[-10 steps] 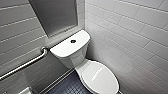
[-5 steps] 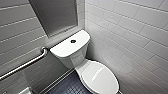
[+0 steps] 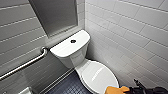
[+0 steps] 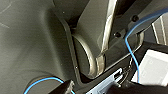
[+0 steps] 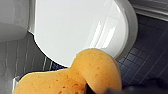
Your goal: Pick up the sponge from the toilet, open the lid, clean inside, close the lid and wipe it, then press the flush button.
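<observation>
- Okay, the sponge (image 3: 113, 90) sits at the bottom right of the head view. It is off the toilet (image 3: 72, 58) and hangs just past the front rim of the lid (image 3: 98, 76), at the tip of my right gripper (image 3: 128, 89).
- Fingers: I read them as pinching the sponge's near end. It has nothing under it, and the right wrist view shows a dark shape against the foam that I take for a finger. How deep the bite goes, I can't make out.
- Handling: it looks light and very soft, open-pored foam, so I expect it to squash under grip and flex when pressed on a surface. Breaking it is no worry. Folding or twisting out of a shallow pinch is.
- Best hold, I'd say, is deep across the narrow waist, leaving the broad rounded face free for wiping.
- The lid is down, lower middle of the frame, glossy and smooth. I judge it rigid and slippery. Its front lip is the place to catch it, which is awkward with foam between the fingers.
- The flush button (image 3: 73, 41) is the dark dot on the tank top, upper middle, well apart from the gripper.
</observation>
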Robot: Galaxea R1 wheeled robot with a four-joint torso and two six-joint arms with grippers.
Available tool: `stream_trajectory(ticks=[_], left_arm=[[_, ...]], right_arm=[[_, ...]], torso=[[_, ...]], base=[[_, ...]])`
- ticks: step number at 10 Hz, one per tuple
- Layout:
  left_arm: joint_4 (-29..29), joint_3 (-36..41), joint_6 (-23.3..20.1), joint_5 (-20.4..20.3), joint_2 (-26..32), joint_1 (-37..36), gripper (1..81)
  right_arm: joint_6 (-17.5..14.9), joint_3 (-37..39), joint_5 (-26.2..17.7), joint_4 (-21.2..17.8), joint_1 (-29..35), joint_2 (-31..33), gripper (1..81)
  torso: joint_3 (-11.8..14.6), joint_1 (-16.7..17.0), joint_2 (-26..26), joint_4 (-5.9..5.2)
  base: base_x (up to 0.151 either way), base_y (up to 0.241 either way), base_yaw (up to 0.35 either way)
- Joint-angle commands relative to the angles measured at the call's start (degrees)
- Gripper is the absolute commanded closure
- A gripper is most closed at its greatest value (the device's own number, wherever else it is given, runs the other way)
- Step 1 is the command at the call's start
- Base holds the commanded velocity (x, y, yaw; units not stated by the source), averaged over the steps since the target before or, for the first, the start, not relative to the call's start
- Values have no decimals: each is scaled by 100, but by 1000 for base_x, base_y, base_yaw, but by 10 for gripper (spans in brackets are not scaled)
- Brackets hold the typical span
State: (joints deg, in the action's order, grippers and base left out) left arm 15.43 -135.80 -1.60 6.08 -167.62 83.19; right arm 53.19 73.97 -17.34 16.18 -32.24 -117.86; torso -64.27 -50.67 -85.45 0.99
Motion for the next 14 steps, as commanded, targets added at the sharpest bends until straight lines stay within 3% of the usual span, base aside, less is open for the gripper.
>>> stream_trajectory(ticks=[1,3,5,7,11,14], left_arm=[[12,115,-25,482,-9,132,10],[-14,116,-33,473,35,132,10],[-23,106,-25,473,35,132,10],[-49,98,-25,473,53,150,10],[-58,80,-25,490,70,159,10],[-58,80,-25,490,70,159,10]], right_arm=[[139,518,-1517,8,1364,-993,811],[130,1281,-1765,25,1716,-1898,811],[113,2155,-1703,298,1813,-2746,811],[148,3148,-1246,887,1866,-3686,811],[77,4666,-1011,974,2120,-4993,811],[60,5590,-719,1124,1920,-5636,811]], torso=[[0,0,0,0],[-2,0,0,0],[-2,0,0,0],[-2,0,2,0],[-2,0,2,0],[-4,0,2,0]], base=[[0,0,0],[0,0,0],[0,0,0],[0,0,0],[0,0,0],[0,0,0]])
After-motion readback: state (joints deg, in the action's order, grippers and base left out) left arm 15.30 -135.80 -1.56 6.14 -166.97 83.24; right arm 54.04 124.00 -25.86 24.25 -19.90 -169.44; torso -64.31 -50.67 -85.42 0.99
